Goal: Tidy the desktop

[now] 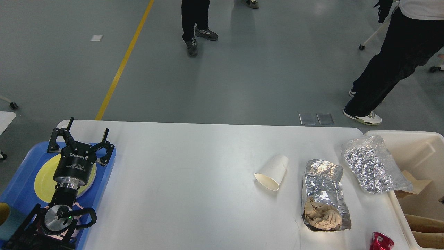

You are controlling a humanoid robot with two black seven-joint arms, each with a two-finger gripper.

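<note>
Across the lower part of the head view, the white table (pixel 194 180) spreads from 9 o'clock to 3 o'clock. At about 8 o'clock the left end effector (pixel 81 139) hangs over a blue tray (pixel 20 187) that holds a yellow plate (pixel 43 178); its fingers are spread apart, released, grasping nothing. The right end effector is out of view. Toward 4 o'clock a white paper cup (pixel 272 172) lies on its side, mouth toward the near edge. Just beside it, at its 3 o'clock, an open foil wrapper (pixel 324 189) holds crumpled brown paper (pixel 321 217). A second foil sheet (pixel 371 168) overlaps the rim of a cream bin (pixel 421 147). A red shiny object (pixel 381 241) sits at 5 o'clock.
</note>
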